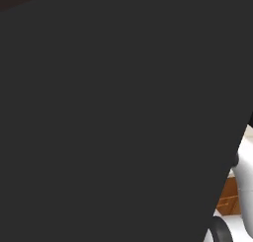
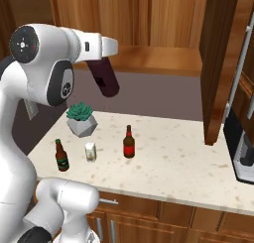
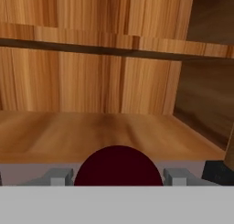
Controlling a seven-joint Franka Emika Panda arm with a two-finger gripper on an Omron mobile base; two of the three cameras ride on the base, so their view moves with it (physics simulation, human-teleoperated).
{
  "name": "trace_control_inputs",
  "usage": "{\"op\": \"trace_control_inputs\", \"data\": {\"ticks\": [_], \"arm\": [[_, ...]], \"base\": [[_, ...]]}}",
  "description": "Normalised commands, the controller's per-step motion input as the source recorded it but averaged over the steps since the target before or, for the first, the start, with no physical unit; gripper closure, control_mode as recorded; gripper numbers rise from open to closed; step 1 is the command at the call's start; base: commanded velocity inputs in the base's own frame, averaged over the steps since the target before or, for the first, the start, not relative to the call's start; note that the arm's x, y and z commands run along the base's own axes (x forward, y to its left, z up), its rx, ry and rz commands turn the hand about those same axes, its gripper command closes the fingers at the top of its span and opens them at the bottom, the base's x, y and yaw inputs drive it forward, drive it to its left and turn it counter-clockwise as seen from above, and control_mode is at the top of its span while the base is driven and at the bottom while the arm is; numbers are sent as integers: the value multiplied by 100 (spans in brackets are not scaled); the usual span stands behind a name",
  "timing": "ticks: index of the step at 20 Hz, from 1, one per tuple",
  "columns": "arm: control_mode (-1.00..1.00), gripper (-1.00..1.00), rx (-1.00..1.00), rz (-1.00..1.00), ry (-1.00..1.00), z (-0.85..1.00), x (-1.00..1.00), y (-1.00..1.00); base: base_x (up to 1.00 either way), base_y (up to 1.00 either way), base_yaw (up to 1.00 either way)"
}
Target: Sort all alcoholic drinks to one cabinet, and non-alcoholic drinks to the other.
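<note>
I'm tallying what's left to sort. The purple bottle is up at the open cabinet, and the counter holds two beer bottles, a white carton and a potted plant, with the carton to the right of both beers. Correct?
Not quite. In the right base view the white carton stands between the two beer bottles, not to their right. The rest holds: the purple bottle is raised toward the cabinet shelf, and the potted plant is on the counter.

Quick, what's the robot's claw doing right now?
Claw: closed on the dark purple bottle, held up in front of the open wooden cabinet.

I could read no text; the labels on the two beer bottles [image 2: 129, 144] [image 2: 61, 156], well below the gripper [image 3: 118, 172], seemed too small.
</note>
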Motion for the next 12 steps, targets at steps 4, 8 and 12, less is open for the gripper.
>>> {"op": "trace_control_inputs", "data": {"ticks": [4, 8, 12], "arm": [[-100, 100, 0, -1, -5, 17, 0, 0], [-100, 100, 0, 0, -7, 16, 0, 0], [-100, 100, 0, 0, -5, 9, 0, 0]], "base": [[0, 0, 0], [0, 0, 0], [0, 0, 0]]}}
